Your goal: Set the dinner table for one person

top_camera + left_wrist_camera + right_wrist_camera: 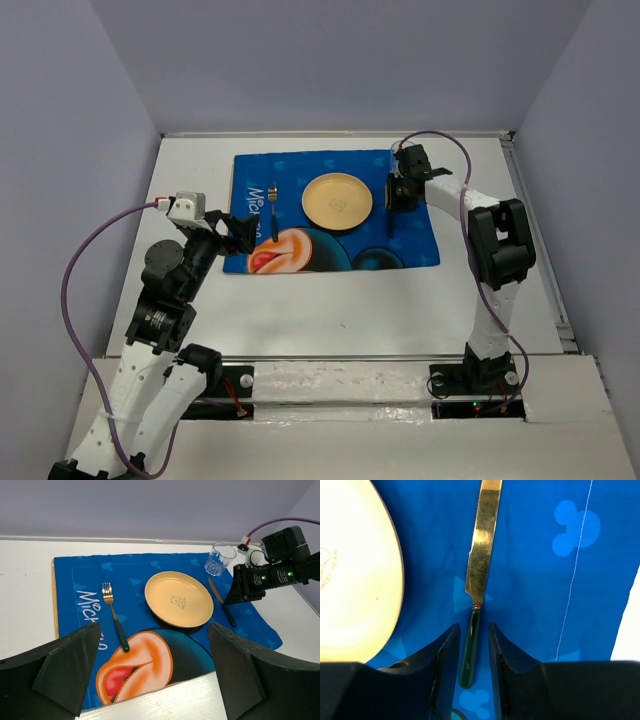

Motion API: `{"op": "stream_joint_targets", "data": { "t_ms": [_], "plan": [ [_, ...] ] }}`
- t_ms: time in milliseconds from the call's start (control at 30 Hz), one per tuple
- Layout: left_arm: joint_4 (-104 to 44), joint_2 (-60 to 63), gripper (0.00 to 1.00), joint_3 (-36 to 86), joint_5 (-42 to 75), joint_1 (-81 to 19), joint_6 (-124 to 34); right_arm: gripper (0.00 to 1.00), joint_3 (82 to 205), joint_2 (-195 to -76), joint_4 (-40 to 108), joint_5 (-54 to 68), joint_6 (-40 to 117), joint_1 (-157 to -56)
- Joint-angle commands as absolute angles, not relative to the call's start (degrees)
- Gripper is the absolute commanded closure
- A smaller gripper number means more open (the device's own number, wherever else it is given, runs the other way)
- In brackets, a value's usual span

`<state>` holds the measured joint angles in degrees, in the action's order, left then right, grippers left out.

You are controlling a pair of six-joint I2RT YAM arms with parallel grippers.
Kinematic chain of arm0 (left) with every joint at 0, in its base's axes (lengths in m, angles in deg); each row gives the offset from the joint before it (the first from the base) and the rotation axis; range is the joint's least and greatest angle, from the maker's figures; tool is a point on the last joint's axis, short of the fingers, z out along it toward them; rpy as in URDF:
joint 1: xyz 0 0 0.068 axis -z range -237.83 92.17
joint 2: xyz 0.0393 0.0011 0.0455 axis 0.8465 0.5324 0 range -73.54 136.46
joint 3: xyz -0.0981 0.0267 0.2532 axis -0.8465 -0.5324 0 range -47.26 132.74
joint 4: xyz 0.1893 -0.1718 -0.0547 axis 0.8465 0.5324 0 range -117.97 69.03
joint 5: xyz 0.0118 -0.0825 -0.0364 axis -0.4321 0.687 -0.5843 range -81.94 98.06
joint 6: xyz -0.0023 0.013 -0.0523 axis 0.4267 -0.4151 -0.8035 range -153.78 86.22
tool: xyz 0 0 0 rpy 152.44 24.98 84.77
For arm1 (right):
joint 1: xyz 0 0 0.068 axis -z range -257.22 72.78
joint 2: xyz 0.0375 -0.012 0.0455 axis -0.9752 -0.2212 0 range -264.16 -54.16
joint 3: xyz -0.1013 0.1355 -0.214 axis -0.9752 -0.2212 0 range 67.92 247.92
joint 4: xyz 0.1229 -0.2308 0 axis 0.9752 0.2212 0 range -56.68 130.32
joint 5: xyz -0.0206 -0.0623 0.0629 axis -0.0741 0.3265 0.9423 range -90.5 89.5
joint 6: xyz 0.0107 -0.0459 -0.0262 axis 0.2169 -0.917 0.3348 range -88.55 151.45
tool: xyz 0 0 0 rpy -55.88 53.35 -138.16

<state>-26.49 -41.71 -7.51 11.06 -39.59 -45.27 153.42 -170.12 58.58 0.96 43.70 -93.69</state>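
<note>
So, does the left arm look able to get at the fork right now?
Probably yes. The fork lies flat on the mat left of the plate, nothing on it, and the open left gripper faces it with no object between. The right gripper is across the plate, at the knife.

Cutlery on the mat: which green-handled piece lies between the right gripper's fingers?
The knife, right of the yellow plate: the right gripper straddles its handle. The fork lies left of the plate, away from that gripper.
</note>
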Motion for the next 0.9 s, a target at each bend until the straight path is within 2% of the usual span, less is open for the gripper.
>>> {"op": "stream_joint_targets", "data": {
  "t_ms": [0, 233, 333, 367, 400, 433, 667, 867],
  "plan": [
    [-29.81, -41.81, 0.01, -8.06, 11.75, -40.08, -45.47, 0.64, 154.23, -166.49, 57.76, 2.40, 44.02, -93.31],
    [-29.55, -42.87, 0.01, -7.97, 9.56, -40.43, -45.38, 0.62, 148.80, -151.57, 56.71, 4.25, 45.68, -96.02],
    [-29.37, -44.09, 0.01, -8.15, 7.80, -40.52, -45.38, 0.51, 144.67, -141.32, 54.25, 6.09, 46.48, -96.56],
    [-29.37, -44.45, 0.01, -8.15, 6.40, -40.52, -45.38, 0.44, 143.43, -138.39, 53.37, 6.62, 47.18, -96.56],
    [-29.37, -45.15, 0.01, -8.24, 4.99, -40.52, -45.91, 0.12, 142.03, -135.49, 51.19, 7.40, 47.62, -96.56],
    [-29.55, -45.67, 0.01, -8.41, 4.37, -40.52, -46.35, 0.01, 140.53, -129.28, 50.03, 7.67, 48.06, -96.56],
    [-32.27, -49.46, 0.01, -8.33, 4.18, -40.60, -48.46, 0.00, 127.87, -103.87, 41.76, 9.96, 51.14, -96.56],
    [-32.28, -48.49, 0.01, -2.62, 6.99, -40.69, -48.81, 0.00, 123.82, -91.62, 43.69, 6.98, 49.82, -96.56]
  ]
}}
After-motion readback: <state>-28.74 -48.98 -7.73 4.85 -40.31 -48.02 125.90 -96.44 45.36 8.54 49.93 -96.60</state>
